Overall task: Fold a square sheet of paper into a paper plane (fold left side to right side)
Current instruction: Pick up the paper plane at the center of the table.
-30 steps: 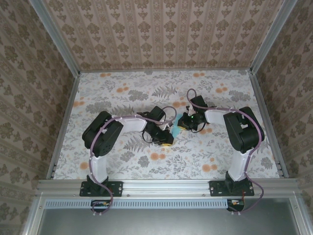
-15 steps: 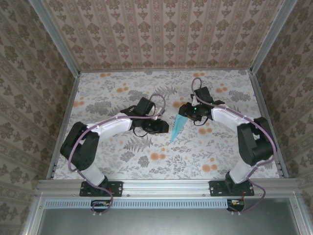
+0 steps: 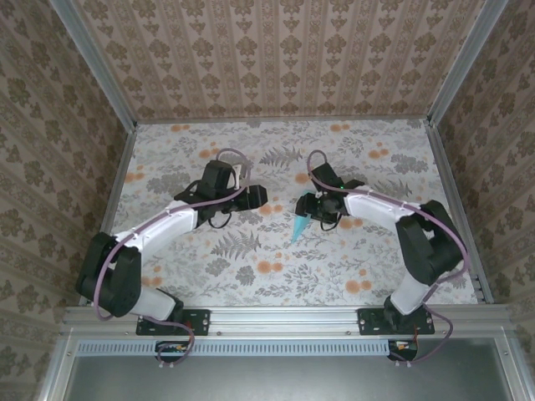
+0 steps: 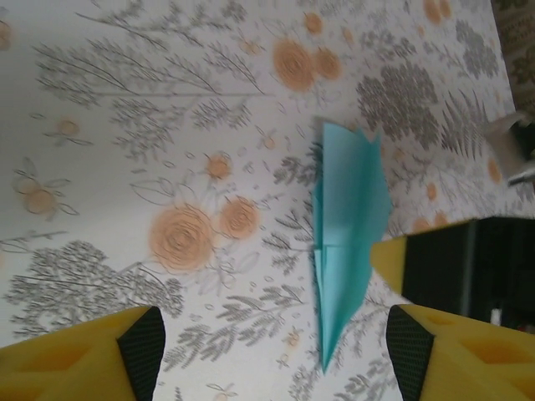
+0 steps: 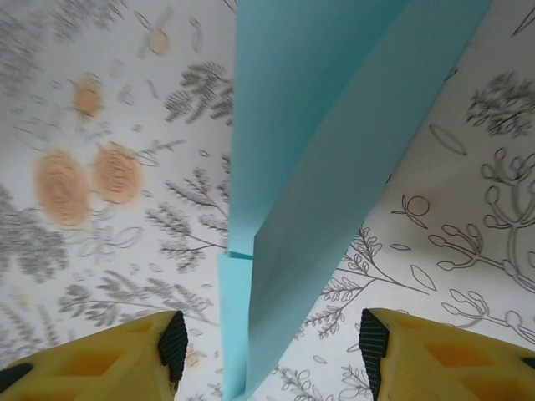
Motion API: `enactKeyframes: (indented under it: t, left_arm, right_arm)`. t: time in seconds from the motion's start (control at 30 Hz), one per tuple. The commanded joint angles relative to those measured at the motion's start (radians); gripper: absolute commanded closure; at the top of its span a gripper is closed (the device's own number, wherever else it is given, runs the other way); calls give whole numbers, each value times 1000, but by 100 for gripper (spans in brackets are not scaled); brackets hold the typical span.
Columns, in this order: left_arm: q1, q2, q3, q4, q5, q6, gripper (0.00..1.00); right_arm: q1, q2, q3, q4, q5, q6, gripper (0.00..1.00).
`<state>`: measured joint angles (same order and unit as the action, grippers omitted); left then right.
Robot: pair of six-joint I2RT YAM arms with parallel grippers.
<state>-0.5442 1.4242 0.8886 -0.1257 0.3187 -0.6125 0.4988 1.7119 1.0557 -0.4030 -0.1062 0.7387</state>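
**The right gripper is closing on the folded paper again, and the left arm is pulling clear.**

A second ago the two grippers were huddled over the paper in the middle of the table point(image 3: 376, 267). Now the left gripper point(image 3: 256, 195) is swinging off to the left with its yellow pads point(image 4: 100, 361) spread wide and nothing between them. The paper plane point(image 3: 300, 225) is lying on the floral cloth near the table's centre as a narrow cyan dart, its point aimed toward the arm bases. The right gripper point(image 3: 316, 207) is hovering over its wide end. In the right wrist view the fingers point(image 5: 125, 363) are standing apart, with cloth showing on either side of the paper. To my eye that is a fresh grip being taken, not a release.
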Motion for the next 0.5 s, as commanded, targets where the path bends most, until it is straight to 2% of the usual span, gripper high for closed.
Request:
enactKeyframes:
  t: [0.0,0.1,0.27,0.37,0.47]
  left_arm:
    - [15,-35,-31,9,-26,-1,25]
    - [23,-50,-43,5,-29,-2,25]
    - [33,-57,-41,-6,-30,1,24]
    - [42,-63,-36,-9,-32,2,23]
    - [55,-83,-37,-15,-40,3,23]
  right_arm:
    - [21,47,63,-70,75,13,45]
    - [25,69,65,-60,57,15,58]
    - [42,9,98,-57,20,-29,89]
    - [45,-39,113,-42,-59,-42,97]
    - [49,-99,96,7,-157,-25,99]
